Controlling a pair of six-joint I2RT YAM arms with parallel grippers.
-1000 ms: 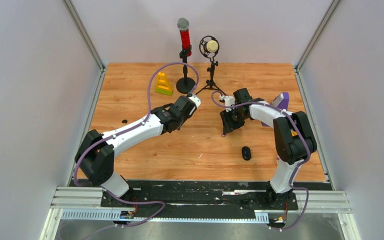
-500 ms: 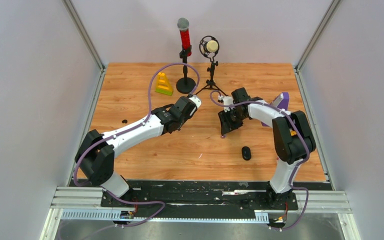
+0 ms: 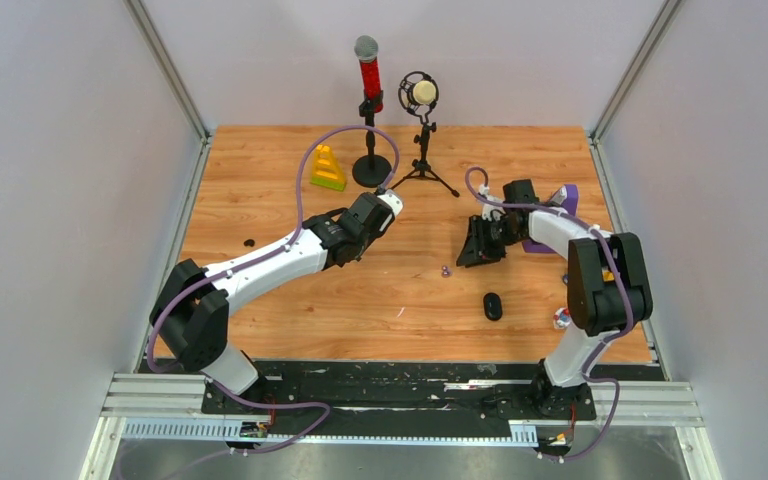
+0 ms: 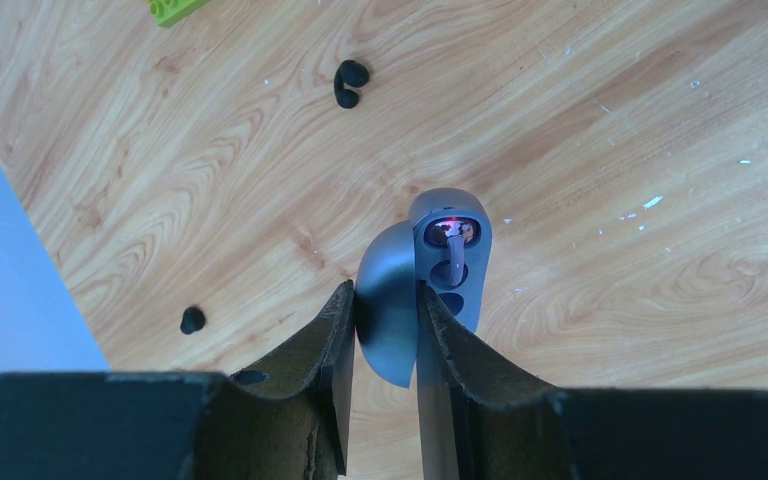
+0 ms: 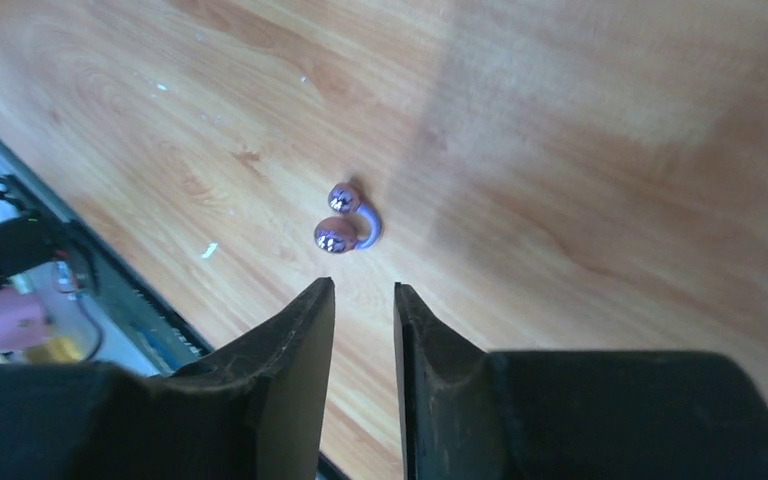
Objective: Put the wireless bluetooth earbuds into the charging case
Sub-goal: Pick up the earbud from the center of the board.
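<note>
Above the wooden desk (image 3: pixel 260 190), the left hand (image 4: pixel 385 300) pinches an open grey metallic charging case (image 4: pixel 450 260) by its lid, holding it off the surface. A red light glows in the case's upper slot. A small black earbud (image 4: pixel 350 82) lies on the wood beyond it, and a second black earbud (image 4: pixel 193 320) lies well apart. The right hand (image 5: pixel 363 290) hovers with fingers slightly parted, gripping nothing. A shiny purple earbud (image 5: pixel 345 218) lies on the desk just ahead of its fingertips.
</note>
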